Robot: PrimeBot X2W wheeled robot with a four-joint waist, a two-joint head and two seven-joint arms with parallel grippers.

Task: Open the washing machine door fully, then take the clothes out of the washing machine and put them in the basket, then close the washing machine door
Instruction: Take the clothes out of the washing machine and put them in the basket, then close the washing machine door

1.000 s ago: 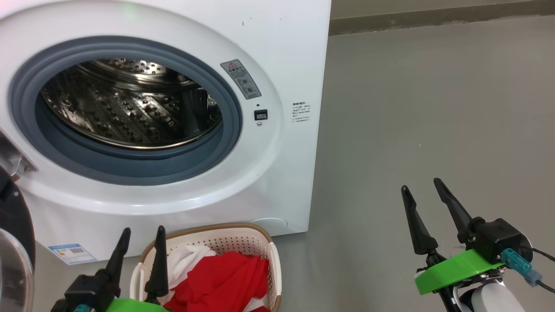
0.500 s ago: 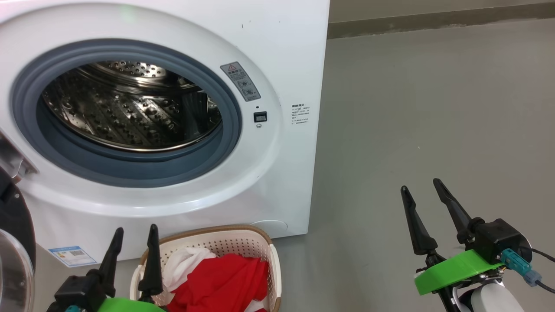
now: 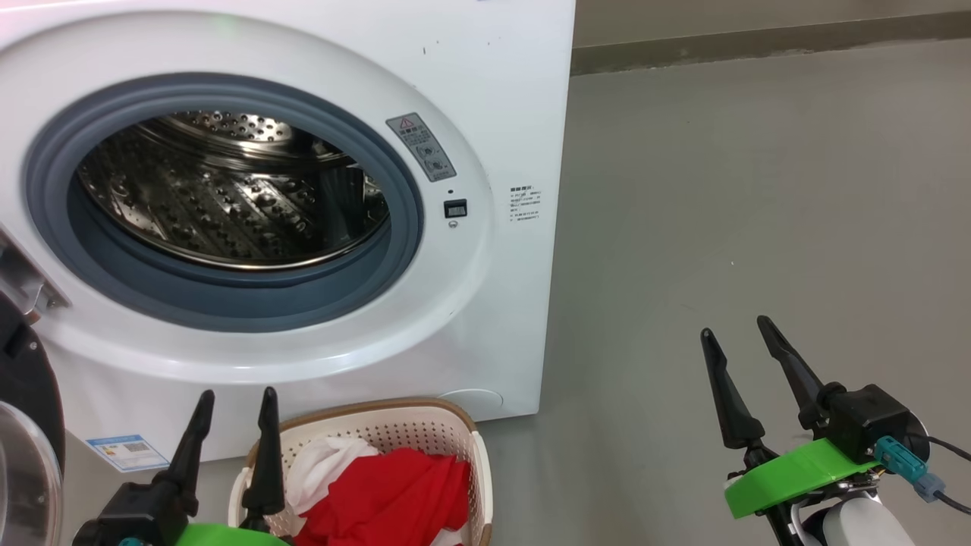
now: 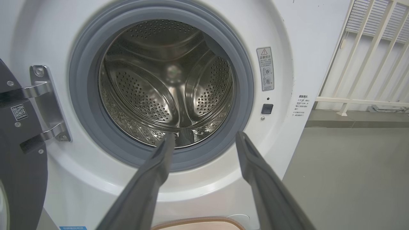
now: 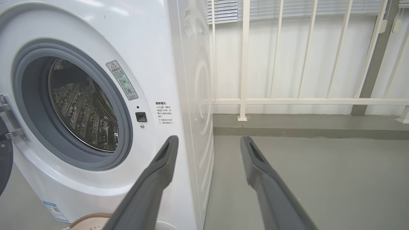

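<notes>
The drum point(image 4: 166, 80) looks empty; clothes point(image 3: 394, 493) fill the basket point(image 3: 413, 436) below the washer point(image 3: 493, 76). Your left gripper point(image 3: 237, 393) and right gripper point(image 3: 734, 326) are spread, empty. Swing the door point(image 3: 26, 394) shut next.

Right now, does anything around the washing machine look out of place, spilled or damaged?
Nothing stands out. The washing machine door stands open at the left, the drum looks empty, and the clothes lie heaped inside the basket, none on the floor. A few tiny dark specks mark the white front of the washing machine.
</notes>
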